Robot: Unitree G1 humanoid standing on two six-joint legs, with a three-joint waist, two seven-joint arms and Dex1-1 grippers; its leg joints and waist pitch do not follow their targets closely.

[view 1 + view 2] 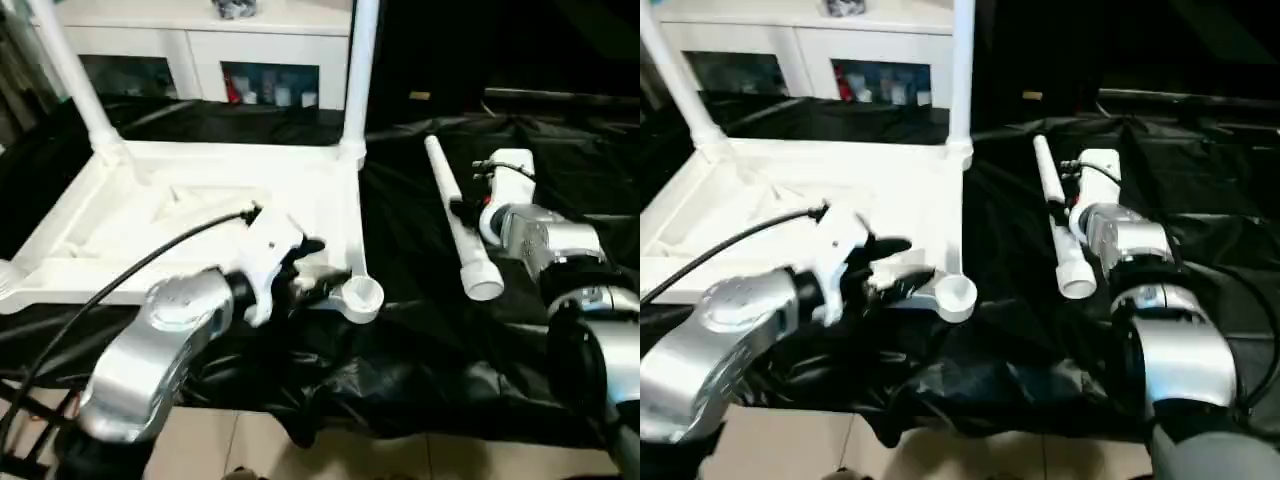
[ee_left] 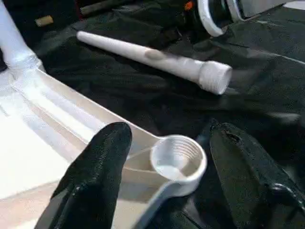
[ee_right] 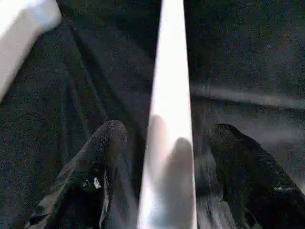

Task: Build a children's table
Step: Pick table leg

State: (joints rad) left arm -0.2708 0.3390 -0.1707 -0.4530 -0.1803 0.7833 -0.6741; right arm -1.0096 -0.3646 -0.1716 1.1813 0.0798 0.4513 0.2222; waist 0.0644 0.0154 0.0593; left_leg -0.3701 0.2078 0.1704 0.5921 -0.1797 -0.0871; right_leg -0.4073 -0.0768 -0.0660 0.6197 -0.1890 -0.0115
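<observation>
My jaws gape empty. The loose white tubular plastic leg [image 1: 462, 232] looks light, stiff, slick; I'd grip mid-shaft.

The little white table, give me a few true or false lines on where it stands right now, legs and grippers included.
1. Two legs already stand upright in the tabletop's far corners. True.
2. The loose leg lies on the white tabletop. False: it lies on the black cloth beside it.
3. The near corner socket has a leg in it. False: it is empty, threads showing.
4. The left gripper is open around that socket. True.
5. The right gripper is clamped shut on the loose leg. False: its fingers stand apart on either side of it.
</observation>
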